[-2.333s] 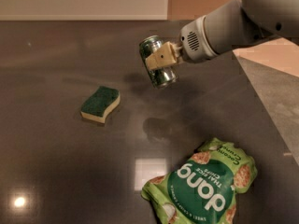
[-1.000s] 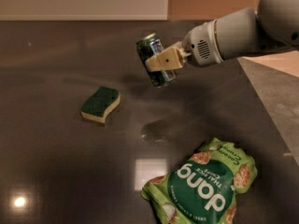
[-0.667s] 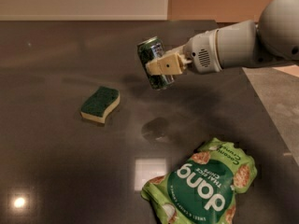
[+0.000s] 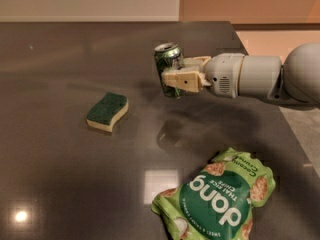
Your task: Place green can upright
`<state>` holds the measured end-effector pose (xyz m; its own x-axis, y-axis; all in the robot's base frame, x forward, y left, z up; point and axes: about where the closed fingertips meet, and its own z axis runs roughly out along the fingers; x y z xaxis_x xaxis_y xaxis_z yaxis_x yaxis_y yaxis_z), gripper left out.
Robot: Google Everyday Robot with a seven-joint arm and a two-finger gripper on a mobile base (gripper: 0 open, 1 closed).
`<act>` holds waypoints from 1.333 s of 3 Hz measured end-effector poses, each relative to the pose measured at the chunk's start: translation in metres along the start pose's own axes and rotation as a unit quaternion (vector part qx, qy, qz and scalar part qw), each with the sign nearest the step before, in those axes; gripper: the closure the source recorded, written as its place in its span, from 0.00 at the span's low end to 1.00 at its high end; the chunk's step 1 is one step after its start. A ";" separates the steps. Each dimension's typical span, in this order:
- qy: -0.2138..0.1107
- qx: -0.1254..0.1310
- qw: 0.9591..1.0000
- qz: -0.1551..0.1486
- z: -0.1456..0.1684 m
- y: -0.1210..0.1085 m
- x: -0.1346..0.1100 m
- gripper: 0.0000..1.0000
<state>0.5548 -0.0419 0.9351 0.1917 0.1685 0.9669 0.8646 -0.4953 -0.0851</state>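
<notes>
The green can [image 4: 167,64] is a small dark green drink can with a shiny silver top. It is held nearly upright above the dark countertop [image 4: 65,174], its top facing up. My gripper [image 4: 172,78] reaches in from the right on a white arm and is shut on the can's side, with a beige finger [image 4: 181,81] across its front. The can's shadow lies on the counter below it.
A sponge with a green top [image 4: 106,111] lies on the counter to the left of the can. A light green "dang" snack bag [image 4: 220,204] lies at the front right. The counter's right edge runs near the arm.
The arm has turned to lie level, and the can has gone from tilted to nearly upright while staying in the gripper.
</notes>
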 end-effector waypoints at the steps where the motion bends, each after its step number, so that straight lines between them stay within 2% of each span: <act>1: 0.033 -0.007 0.999 -0.013 -0.003 0.003 -0.007 1.00; 2: 0.056 -0.010 0.998 -0.016 -0.005 0.006 -0.016 1.00; 4: 0.077 -0.008 0.997 -0.002 0.000 0.014 -0.040 1.00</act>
<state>0.5590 -0.0555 0.8952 0.1123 0.0381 0.9929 0.8571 -0.5093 -0.0774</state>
